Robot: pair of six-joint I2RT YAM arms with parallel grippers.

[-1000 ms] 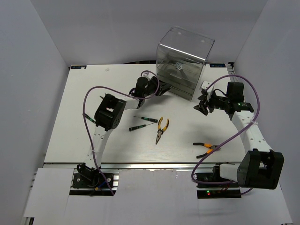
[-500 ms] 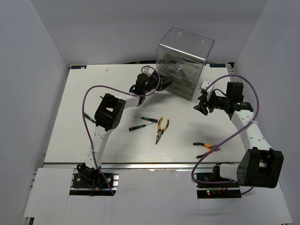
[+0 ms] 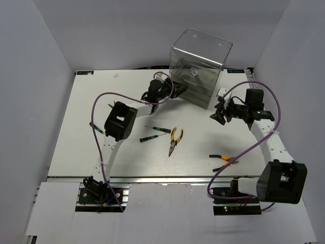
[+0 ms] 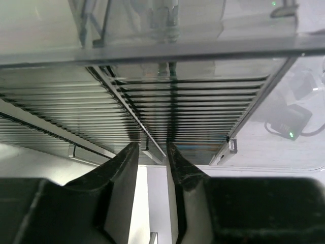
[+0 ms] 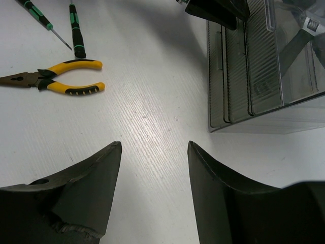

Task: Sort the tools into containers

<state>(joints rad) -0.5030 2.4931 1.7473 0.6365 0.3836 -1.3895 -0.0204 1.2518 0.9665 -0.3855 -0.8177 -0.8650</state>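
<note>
The cabinet [image 3: 200, 61] stands at the back of the surface [image 3: 101, 101]. The left gripper [image 3: 179, 90] is right up at its low drawers. In the left wrist view the jaws are close together, one on each side of a thin drawer lip [image 4: 152, 151]. It is hard to tell if they are pinching the lip or just sitting next to it.

The drawer looks like thin, hard, ribbed plastic. It is likely light and should slide out flat. The lip is the only good place to hold it, near the middle, so the drawer comes out straight. A hard tug could drag the whole cabinet, as it looks light too.

The right gripper [image 5: 153, 147] hangs over the surface near the cabinet, with its jaws wide apart and nothing in them.

The wrench [image 5: 299, 38] is already inside the cabinet. The pliers [image 3: 175, 140], the screwdrivers [image 5: 75, 30] and the cutters [image 3: 223, 160] lie out on the surface, well apart from the cabinet. They are stiff metal and likely heavy for their size. The pliers and cutters are best held across both soft handles, close to the joint. The screwdrivers are thin and may roll, so the fat handle is the place to hold.
</note>
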